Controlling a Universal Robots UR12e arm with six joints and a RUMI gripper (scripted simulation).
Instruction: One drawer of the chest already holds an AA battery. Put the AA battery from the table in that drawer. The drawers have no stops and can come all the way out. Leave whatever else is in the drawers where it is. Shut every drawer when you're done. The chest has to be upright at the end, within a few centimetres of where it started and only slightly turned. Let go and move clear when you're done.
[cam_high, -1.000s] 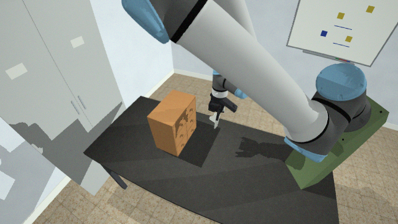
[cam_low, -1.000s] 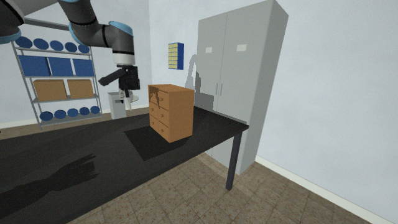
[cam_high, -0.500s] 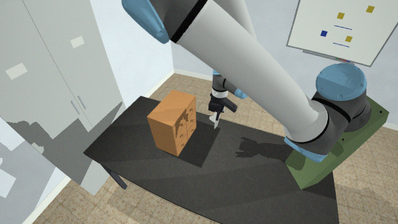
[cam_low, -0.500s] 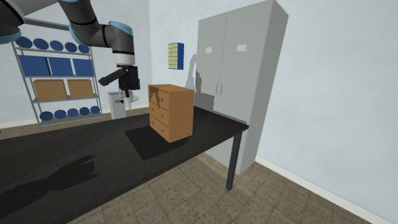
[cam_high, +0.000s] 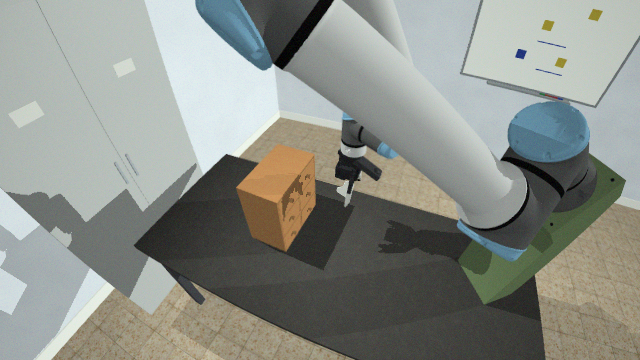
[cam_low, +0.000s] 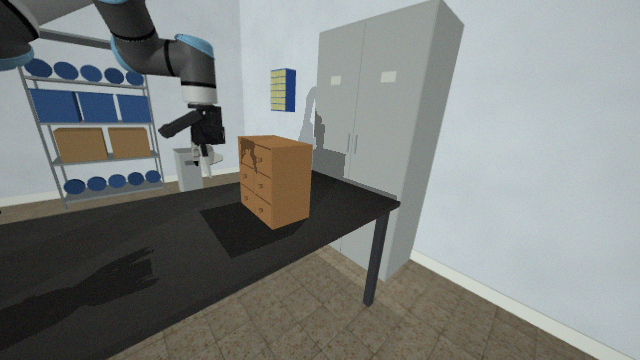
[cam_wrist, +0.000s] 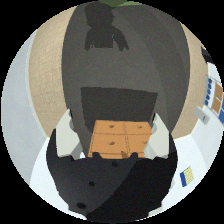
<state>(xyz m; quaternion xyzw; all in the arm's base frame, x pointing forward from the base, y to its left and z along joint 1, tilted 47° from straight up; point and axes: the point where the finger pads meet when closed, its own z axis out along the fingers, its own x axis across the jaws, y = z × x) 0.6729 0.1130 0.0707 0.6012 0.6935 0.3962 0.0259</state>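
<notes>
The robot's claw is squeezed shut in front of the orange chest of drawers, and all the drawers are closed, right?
Not quite. The gripper is open wide and holds nothing; the wrist view shows its fingers spread either side of the chest. The drawers do look closed.
</notes>
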